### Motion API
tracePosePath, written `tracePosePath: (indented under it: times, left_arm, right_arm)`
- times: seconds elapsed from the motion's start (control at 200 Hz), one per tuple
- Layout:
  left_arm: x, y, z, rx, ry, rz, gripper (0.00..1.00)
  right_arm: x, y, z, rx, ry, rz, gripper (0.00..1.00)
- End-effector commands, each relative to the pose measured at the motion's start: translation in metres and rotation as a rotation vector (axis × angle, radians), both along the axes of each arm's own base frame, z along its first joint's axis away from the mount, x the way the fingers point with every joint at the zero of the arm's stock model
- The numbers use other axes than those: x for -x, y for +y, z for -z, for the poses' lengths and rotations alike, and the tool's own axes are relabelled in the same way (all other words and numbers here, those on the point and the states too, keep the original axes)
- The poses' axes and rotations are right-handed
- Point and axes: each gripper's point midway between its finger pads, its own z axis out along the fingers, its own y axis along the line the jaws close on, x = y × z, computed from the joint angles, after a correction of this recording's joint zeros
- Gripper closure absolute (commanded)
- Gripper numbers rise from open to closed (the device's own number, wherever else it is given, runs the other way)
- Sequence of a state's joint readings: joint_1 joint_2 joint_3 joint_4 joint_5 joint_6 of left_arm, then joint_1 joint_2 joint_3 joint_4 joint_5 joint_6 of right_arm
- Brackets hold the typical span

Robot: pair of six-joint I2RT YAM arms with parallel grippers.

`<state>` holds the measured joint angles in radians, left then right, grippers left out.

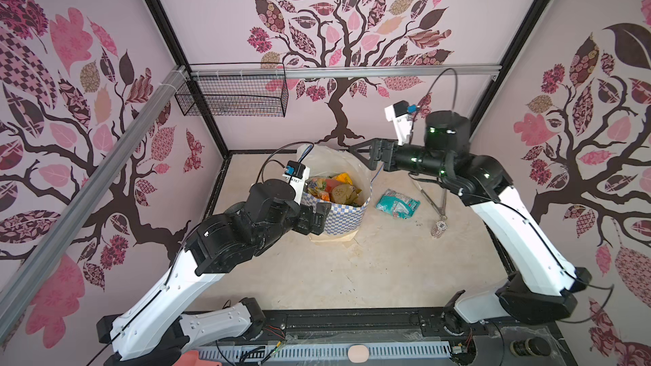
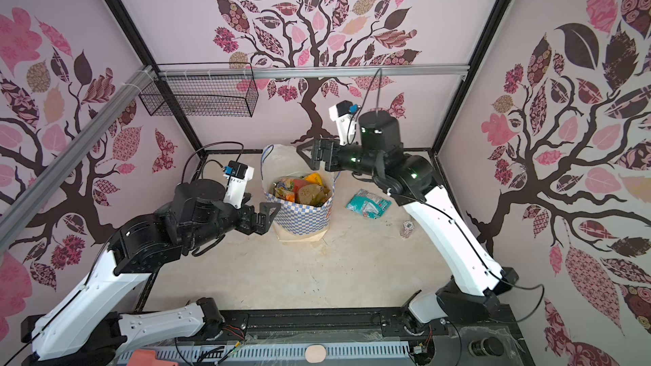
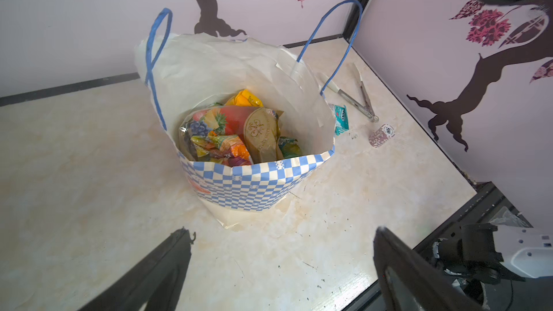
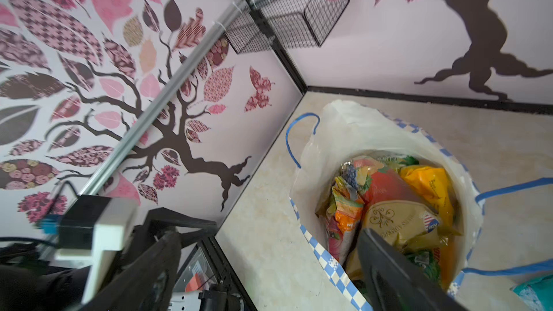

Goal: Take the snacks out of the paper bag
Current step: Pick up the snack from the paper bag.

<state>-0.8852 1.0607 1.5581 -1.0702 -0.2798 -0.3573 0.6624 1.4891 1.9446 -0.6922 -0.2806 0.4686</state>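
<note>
The paper bag point(image 1: 347, 221) point(image 2: 304, 221) point(image 3: 254, 186) stands upright and open mid-table, blue-and-white checked outside, white inside. Inside it lie several snacks point(image 1: 334, 190) point(image 2: 303, 190) point(image 3: 233, 133) point(image 4: 395, 204): orange, yellow, green and a gold-and-red pack. One teal snack packet point(image 1: 397, 204) point(image 2: 368, 204) point(image 3: 341, 118) lies on the table to the bag's right. My left gripper point(image 1: 318, 214) point(image 2: 262, 211) point(image 3: 281, 230) is open and empty beside the bag's near-left wall. My right gripper point(image 1: 359, 156) point(image 2: 305, 158) point(image 4: 269, 233) hangs open and empty above the bag's far right rim.
Metal tongs point(image 1: 431, 195) point(image 3: 356, 100) and a small patterned cylinder point(image 1: 439, 228) point(image 2: 407, 227) point(image 3: 381, 134) lie right of the teal packet. A black wire basket point(image 1: 232, 96) point(image 4: 293, 22) hangs on the back wall at the left. Walls close in on three sides.
</note>
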Motion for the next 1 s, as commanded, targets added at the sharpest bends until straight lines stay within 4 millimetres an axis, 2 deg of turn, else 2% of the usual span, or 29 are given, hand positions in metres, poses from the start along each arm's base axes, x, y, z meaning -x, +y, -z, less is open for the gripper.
tracePosePath:
  times: [0.0, 0.165, 0.22, 0.235, 0.33, 0.555, 0.68, 0.755, 0.8, 0.995]
  left_arm:
    - [0.004, 0.018, -0.006, -0.011, 0.012, 0.005, 0.03]
    - [0.006, 0.02, 0.01, -0.066, 0.014, 0.048, 0.03]
    - [0.006, 0.019, 0.016, -0.075, 0.016, 0.054, 0.03]
    - [0.006, 0.019, 0.017, -0.074, 0.016, 0.056, 0.03]
    - [0.006, 0.016, 0.021, -0.056, 0.012, 0.062, 0.03]
    - [0.007, 0.015, 0.026, -0.029, -0.005, 0.068, 0.03]
    - [0.005, 0.022, 0.02, -0.043, -0.031, 0.044, 0.03]
    - [0.005, 0.024, 0.016, -0.05, -0.041, 0.041, 0.03]
    - [0.005, 0.025, 0.013, -0.054, -0.046, 0.038, 0.03]
    - [0.001, 0.027, 0.007, -0.059, -0.074, 0.025, 0.03]
  right_arm:
    - [-0.023, 0.006, 0.034, 0.118, 0.044, 0.061, 0.05]
    - [-0.06, 0.025, 0.088, 0.296, 0.109, 0.081, 0.05]
    - [-0.07, 0.029, 0.118, 0.375, 0.153, 0.084, 0.05]
    - [-0.073, 0.03, 0.115, 0.375, 0.145, 0.088, 0.05]
    - [-0.084, 0.04, 0.143, 0.43, 0.188, 0.074, 0.05]
    - [-0.092, 0.062, 0.196, 0.512, 0.259, 0.036, 0.05]
    - [-0.091, 0.062, 0.225, 0.568, 0.295, 0.038, 0.05]
    - [-0.091, 0.065, 0.234, 0.566, 0.296, 0.03, 0.05]
    - [-0.089, 0.065, 0.248, 0.581, 0.312, 0.025, 0.05]
    - [-0.09, 0.066, 0.283, 0.622, 0.34, 0.033, 0.04]
